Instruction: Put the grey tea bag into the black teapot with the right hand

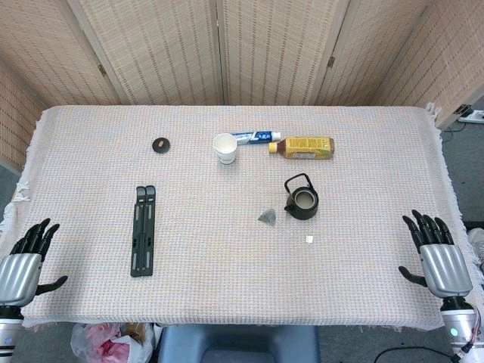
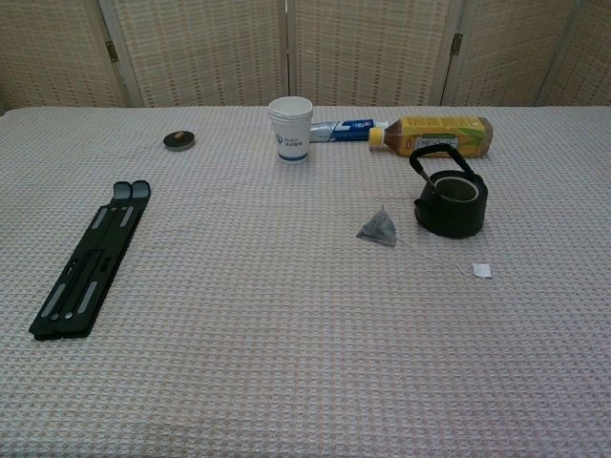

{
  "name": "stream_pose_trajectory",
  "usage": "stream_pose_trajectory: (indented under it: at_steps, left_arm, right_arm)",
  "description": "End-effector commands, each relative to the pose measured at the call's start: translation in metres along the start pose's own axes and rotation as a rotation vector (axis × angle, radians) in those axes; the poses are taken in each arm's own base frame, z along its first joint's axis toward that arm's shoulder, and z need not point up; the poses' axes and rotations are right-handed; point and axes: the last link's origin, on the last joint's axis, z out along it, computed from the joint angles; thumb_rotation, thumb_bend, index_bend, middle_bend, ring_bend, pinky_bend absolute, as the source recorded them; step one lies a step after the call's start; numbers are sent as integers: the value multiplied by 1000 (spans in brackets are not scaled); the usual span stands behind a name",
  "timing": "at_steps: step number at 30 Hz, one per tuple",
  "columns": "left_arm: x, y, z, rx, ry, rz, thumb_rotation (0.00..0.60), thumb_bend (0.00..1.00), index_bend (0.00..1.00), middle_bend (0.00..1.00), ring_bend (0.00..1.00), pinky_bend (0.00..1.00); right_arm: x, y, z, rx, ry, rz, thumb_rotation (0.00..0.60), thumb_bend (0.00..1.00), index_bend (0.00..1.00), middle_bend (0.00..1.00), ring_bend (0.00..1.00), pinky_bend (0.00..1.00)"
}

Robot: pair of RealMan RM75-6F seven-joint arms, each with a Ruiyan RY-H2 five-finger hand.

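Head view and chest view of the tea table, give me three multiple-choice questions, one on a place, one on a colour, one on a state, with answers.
1. Where does the grey tea bag lie?
A. Inside the black teapot
B. On the cloth beside the black teapot
C. In the paper cup

2. What colour is the lying bottle's label?
A. Yellow
B. Red
C. Purple

3. How is the right hand?
A. Gripping the teapot handle
B. Pinching the tea bag
C. Open, holding nothing

Answers:
1 B, the bag rests on the cloth just left of the black teapot.
2 A, its label is yellow.
3 C, its fingers are spread at the table edge.
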Motion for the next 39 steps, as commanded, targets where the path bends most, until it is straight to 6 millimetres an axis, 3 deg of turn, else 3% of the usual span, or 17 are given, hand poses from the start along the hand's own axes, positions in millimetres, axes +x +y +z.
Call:
stream_pose_trajectory:
  at_steps: [1, 6, 10, 14, 19, 22, 28, 34, 39]
  left_arm:
    - [-1, 0, 2, 2, -11, -3, 600, 134, 0, 0, 28, 229]
    - [2, 2, 0, -12, -3, -21, 600, 135, 0, 0, 28, 229]
    - [5, 1, -6, -29, -12, -56, 600, 135, 0, 0, 28, 230]
    - [18, -9, -9, -30, 22, -132, 600, 135, 0, 0, 31, 240]
    - [27, -19, -14, -30, 32, -188, 600, 135, 0, 0, 30, 240]
    - [32, -21, -19, -55, 42, -223, 600, 135, 0, 0, 31, 240]
    - [45, -38, -26, -32, 94, -307, 600, 135, 0, 0, 31, 240]
    - [47, -42, -32, -57, 66, -333, 600, 135, 0, 0, 35, 267]
    - [49, -44, -33, -50, 85, -344, 600, 135, 0, 0, 35, 279]
  right_arm:
    - [1, 1, 0, -2, 1, 9, 600, 75, 0, 0, 0, 0]
    - [-1, 1, -1, 5, -44, 37, 600, 75, 0, 0, 0, 0]
    - [-9, -10, 3, 80, -175, 113, 600, 75, 0, 0, 0, 0]
    - [-8, -34, 14, 157, -134, 149, 600, 95, 3, 0, 0, 0]
    - [-4, -67, 29, 226, -130, 233, 600, 205, 213, 0, 0, 0]
    - [-4, -81, 37, 245, -164, 235, 600, 273, 255, 0, 0, 0]
    - [-11, -93, 51, 239, -233, 180, 600, 300, 325, 0, 0, 0]
    - [-13, -98, 66, 242, -258, 149, 600, 301, 338, 1, 0, 0]
    - [-19, -101, 74, 214, -249, 97, 600, 298, 339, 91, 0, 0]
